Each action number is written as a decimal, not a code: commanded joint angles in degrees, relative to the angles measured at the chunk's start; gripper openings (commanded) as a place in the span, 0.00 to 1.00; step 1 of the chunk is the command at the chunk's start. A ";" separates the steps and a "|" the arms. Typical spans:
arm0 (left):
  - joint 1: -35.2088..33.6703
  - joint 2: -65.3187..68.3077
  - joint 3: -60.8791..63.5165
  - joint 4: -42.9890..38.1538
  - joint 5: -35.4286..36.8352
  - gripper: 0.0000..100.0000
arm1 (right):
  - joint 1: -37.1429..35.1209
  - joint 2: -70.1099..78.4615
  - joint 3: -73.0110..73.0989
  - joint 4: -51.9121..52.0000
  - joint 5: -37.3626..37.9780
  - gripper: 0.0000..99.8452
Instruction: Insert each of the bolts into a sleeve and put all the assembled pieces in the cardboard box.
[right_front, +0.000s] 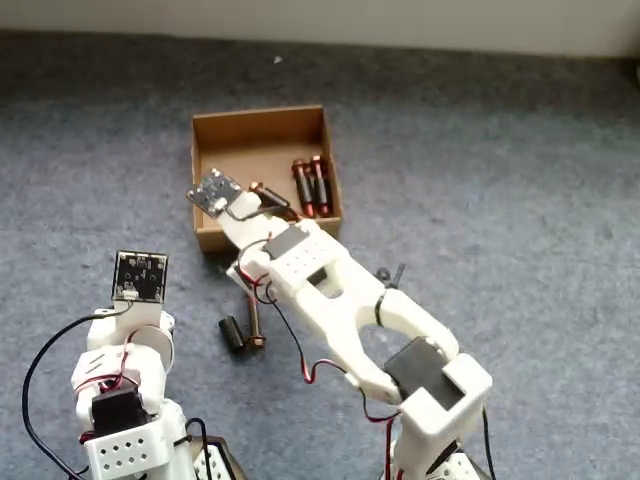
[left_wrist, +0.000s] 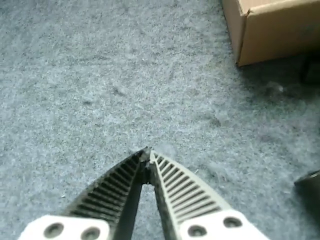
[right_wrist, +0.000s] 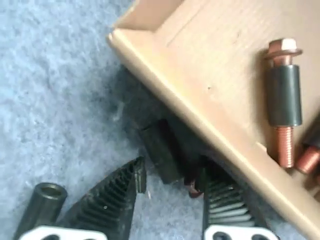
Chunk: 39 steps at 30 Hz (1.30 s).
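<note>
Cardboard box (right_front: 255, 145) holds sleeved bolts (right_front: 308, 187); 1 sleeve (right_wrist: 161, 150) just outside wall.

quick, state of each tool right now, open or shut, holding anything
Left tool: shut, holding nothing.
Right tool: open, a black sleeve between its tips, not gripped.

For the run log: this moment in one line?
left end effector: shut | right end effector: open, at sleeve outside cardboard box

Two white plastic arms (right_front: 340, 300) are carrying black servos (right_front: 420, 365) and trailing red-and-black cables (right_front: 308, 372); ribbed black jaws are tapering from white, screw-holed mounts (left_wrist: 67, 229).
</note>
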 joint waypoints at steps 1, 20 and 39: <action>-0.48 -0.22 -0.13 -1.32 -0.26 0.01 | -0.40 1.80 -5.14 0.40 2.90 0.16; 2.24 -0.22 0.75 -1.49 -0.26 0.01 | -0.66 8.22 -7.69 3.56 3.87 0.00; 2.77 -0.22 1.10 -2.64 -0.26 0.01 | 9.54 -19.91 10.59 29.85 4.13 0.00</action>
